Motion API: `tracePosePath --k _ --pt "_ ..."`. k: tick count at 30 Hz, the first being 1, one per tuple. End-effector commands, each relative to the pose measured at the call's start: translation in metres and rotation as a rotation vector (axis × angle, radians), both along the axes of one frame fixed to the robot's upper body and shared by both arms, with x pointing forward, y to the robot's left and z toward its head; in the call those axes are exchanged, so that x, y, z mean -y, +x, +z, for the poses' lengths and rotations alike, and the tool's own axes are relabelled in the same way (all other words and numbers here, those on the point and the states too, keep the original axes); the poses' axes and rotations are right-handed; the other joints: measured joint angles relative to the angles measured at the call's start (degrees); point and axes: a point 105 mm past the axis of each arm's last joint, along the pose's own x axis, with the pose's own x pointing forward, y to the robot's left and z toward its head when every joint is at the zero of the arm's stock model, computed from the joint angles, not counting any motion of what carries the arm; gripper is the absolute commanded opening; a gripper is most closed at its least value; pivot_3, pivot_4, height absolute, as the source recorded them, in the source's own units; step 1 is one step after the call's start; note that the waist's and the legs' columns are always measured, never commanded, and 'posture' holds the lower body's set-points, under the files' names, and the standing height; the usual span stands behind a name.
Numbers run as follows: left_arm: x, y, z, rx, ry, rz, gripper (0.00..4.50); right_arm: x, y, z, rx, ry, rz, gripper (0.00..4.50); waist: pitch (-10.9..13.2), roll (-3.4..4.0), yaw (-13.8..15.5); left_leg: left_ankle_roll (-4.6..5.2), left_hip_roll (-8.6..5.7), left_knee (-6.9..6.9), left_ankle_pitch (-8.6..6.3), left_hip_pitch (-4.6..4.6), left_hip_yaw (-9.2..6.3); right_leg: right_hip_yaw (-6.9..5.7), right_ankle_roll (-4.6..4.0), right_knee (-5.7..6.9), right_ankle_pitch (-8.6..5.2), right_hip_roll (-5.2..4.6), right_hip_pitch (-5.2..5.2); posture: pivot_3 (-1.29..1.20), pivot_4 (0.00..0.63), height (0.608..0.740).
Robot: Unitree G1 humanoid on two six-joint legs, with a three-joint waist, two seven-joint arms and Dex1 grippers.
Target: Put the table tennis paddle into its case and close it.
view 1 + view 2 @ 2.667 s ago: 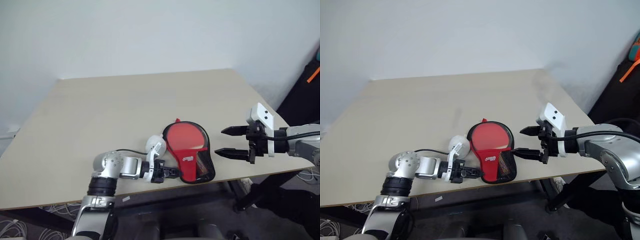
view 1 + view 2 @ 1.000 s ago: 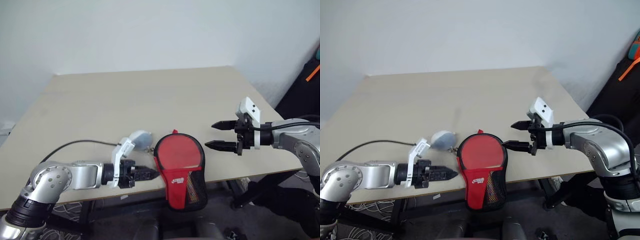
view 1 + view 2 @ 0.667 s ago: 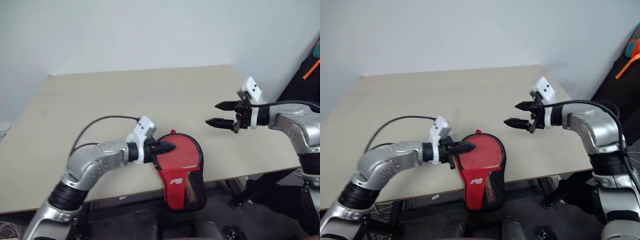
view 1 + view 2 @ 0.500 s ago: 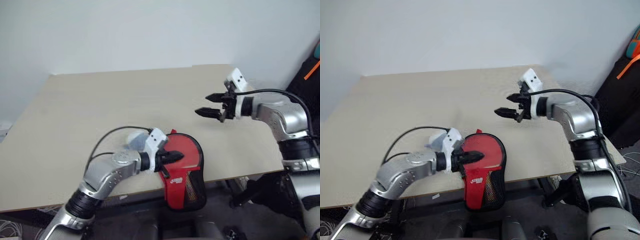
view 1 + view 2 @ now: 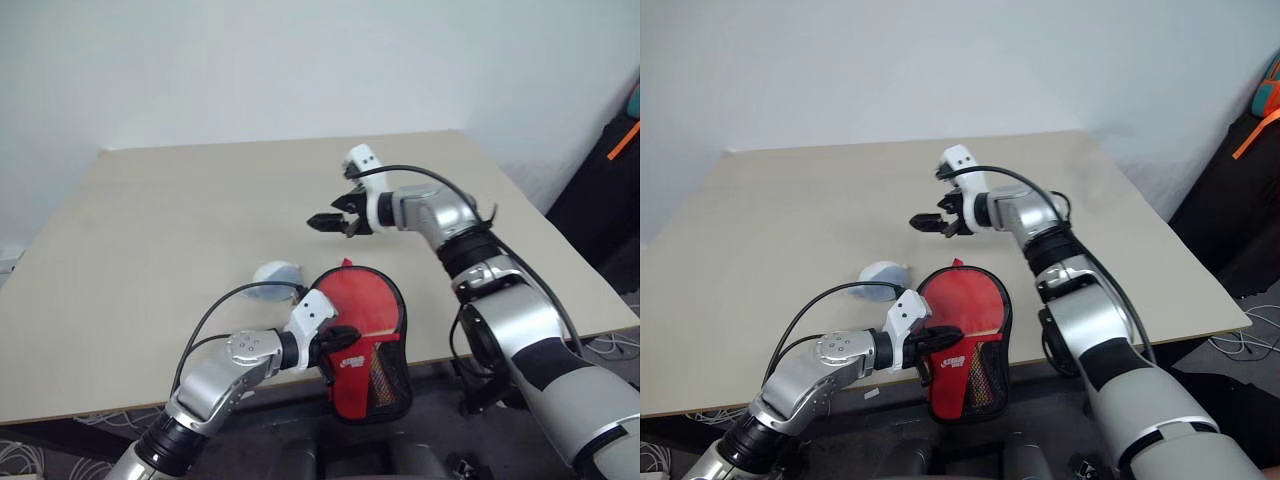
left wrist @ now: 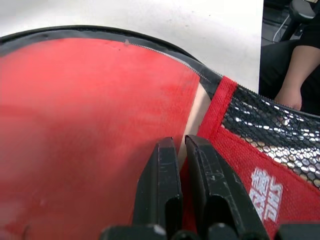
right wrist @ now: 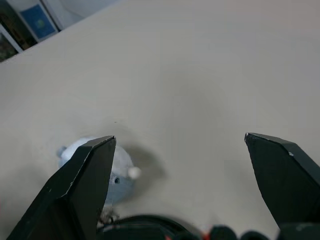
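Left gripper point(image 5: 345, 343): lowest in my head view, at bottom centre. I see its two black fingers point(image 6: 162, 190) pressed together, their tips lying against the case where the red face meets the mesh pocket. Whether anything is caught between them I cannot tell.

Case point(image 5: 385, 375): a paddle-shaped soft pouch with black trim, a black mesh pocket and a red band with white lettering. It sits at the near table edge, bottom centre of the frame, its narrow end hanging over the edge.

Table tennis paddle point(image 5: 360, 305): the round red rubber face lies inside the case, filling its wide part. In the left wrist view I see a strip of pale wood point(image 6: 196, 116) beside the mesh.

Small pale blue soft toy point(image 5: 276, 272): lying on the table just left of the case's rounded top.

Table point(image 5: 180, 220): a light beige wooden top, spanning the middle of the frame.

Right gripper point(image 5: 338, 212): farthest out, upper centre of the frame, above the table past the case. Its black fingers point(image 7: 82, 185) are spread wide with nothing between them.
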Motion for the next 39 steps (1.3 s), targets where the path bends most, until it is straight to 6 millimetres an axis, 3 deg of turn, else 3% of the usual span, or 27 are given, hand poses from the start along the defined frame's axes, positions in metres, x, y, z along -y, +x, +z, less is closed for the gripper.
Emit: tracePosePath --k 1,15,23,39 --pt "-0.005 -0.003 -0.011 -0.023 0.029 0.017 0.32 -0.022 -0.002 0.008 0.061 -0.012 0.047 4.5 0.0 0.01 -0.24 0.0 0.0 0.0 0.0 0.01 -0.01 -0.01 0.0 0.0 0.0 0.0 0.01 0.0 0.0 0.74" --pt "-0.006 -0.003 -0.016 -0.006 0.041 0.022 0.32 -0.068 -0.017 -0.029 0.058 -0.061 0.032 4.5 -0.05 0.13 -0.84 -0.1 -0.02 0.0 0.05 0.07 -0.22 -0.13 -0.01 0.12 0.01 0.01 0.06 0.0 0.0 0.74" --pt "-0.008 -0.001 -0.014 0.003 0.043 0.031 0.32 -0.069 -0.023 -0.054 0.075 -0.16 0.047 4.5 -0.07 0.21 -0.88 -0.14 -0.04 -0.01 0.08 0.07 -0.34 -0.21 -0.02 0.14 0.01 0.02 0.07 0.0 0.0 0.74" --pt "-0.01 0.002 -0.017 0.007 0.053 0.045 0.32 -0.068 -0.058 -0.079 0.041 -0.294 0.388 4.5 -0.24 0.43 -0.92 -0.19 -0.05 0.01 0.12 0.11 -0.4 -0.24 0.0 0.24 0.0 0.04 0.11 0.0 0.0 0.74"
